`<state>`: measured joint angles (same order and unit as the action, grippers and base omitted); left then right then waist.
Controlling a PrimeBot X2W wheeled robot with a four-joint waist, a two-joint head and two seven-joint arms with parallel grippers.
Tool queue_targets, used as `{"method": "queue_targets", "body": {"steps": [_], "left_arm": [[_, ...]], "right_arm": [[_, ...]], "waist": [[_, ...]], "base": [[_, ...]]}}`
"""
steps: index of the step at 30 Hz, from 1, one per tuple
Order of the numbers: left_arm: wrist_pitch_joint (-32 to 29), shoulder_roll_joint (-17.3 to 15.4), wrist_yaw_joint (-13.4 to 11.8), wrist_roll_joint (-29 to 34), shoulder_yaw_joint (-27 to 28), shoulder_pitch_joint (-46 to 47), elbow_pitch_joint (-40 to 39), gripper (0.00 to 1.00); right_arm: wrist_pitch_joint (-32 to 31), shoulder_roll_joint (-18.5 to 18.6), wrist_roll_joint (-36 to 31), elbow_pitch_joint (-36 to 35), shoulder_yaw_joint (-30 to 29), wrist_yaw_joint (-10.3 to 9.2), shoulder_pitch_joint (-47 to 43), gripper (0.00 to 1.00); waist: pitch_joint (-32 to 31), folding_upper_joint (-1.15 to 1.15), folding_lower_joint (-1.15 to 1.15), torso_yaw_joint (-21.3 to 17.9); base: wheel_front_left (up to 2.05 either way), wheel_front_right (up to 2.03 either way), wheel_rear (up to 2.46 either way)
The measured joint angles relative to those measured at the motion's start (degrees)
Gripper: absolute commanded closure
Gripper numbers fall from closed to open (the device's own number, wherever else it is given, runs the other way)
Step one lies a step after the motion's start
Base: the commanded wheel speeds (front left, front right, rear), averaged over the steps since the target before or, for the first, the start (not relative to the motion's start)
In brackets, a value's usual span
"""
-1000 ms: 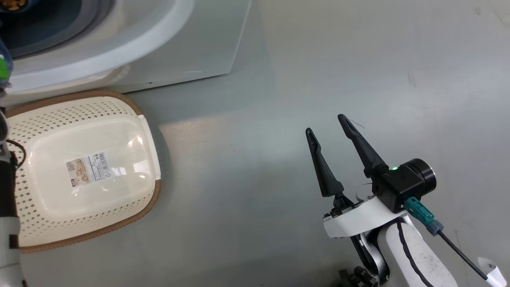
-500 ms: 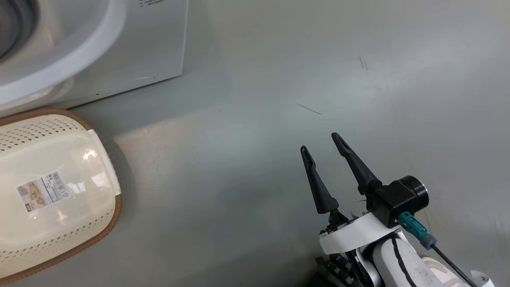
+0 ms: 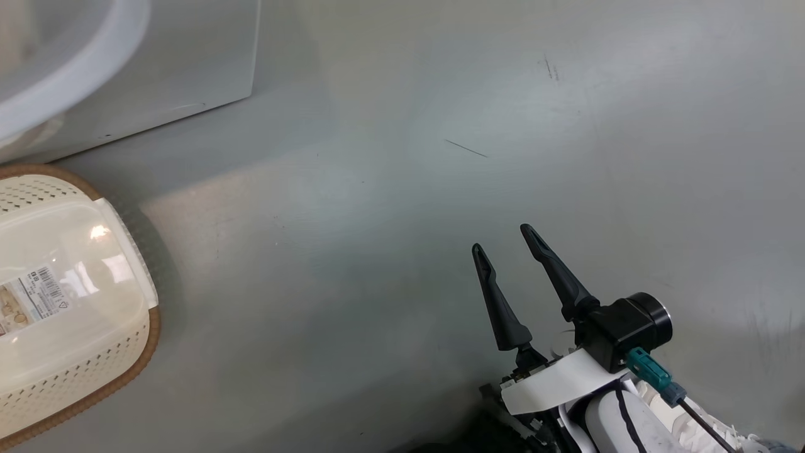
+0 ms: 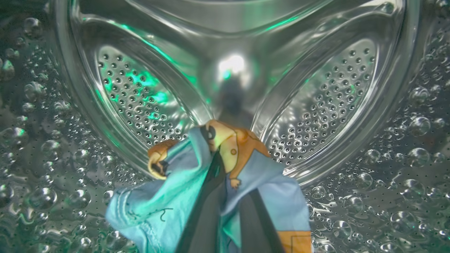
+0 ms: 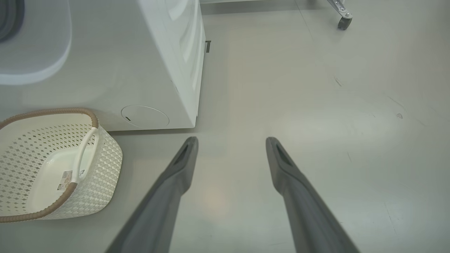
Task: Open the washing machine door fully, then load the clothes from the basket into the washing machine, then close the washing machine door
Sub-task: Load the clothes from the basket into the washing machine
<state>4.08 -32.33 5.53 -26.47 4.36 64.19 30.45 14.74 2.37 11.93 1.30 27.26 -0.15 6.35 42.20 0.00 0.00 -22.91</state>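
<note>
The left gripper is inside the washing machine, its jaws clenched on one of the clothes, a light blue piece printed with brown-orange cartoon figures; the fabric is bunched over the tips and hangs on both sides of the jaws, more of it to their left. Straight ahead of the jaws, well apart, stands the back wall of the perforated steel drum, and its dimpled side wall curves around them on every side, so the garment is past the opening but not yet let go. The right gripper hangs over bare floor with its jaws spread wide and nothing between them. Well off to the left of those jaws sits the basket, just in front of the washing machine; its bottom, with the barcode label, looks bare in the right wrist view, though the head view cuts part of it off at the edge. From this I judge that the opening step is done at least far enough for an arm to pass, but I cannot tell how wide the washing machine door stands. Loading seems close to its end, this piece being perhaps the last one. What is left, as I read it: release the left jaws so the garment drops into the drum, draw that arm back out, and then swing the door shut
</note>
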Motion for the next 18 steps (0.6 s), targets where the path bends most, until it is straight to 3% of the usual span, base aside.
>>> {"method": "queue_targets", "body": {"steps": [6, 18], "left_arm": [[1.64, -2.67, 1.02, 0.42, -1.08, 4.28, 0.86, 1.00], [7.79, -3.56, 1.51, 0.62, -3.20, 9.14, 2.80, 1.00]], "right_arm": [[0.00, -0.11, 0.01, -0.91, -0.90, -0.53, -0.02, 0.00], [0.00, -0.15, 0.11, -1.09, -0.53, -0.53, -1.05, 0.00]], "waist": [[1.67, 0.00, 0.00, -1.05], [3.24, 0.00, 0.00, -2.03]], "base": [[0.00, 0.00, 0.00], [0.00, 0.00, 0.00]]}}
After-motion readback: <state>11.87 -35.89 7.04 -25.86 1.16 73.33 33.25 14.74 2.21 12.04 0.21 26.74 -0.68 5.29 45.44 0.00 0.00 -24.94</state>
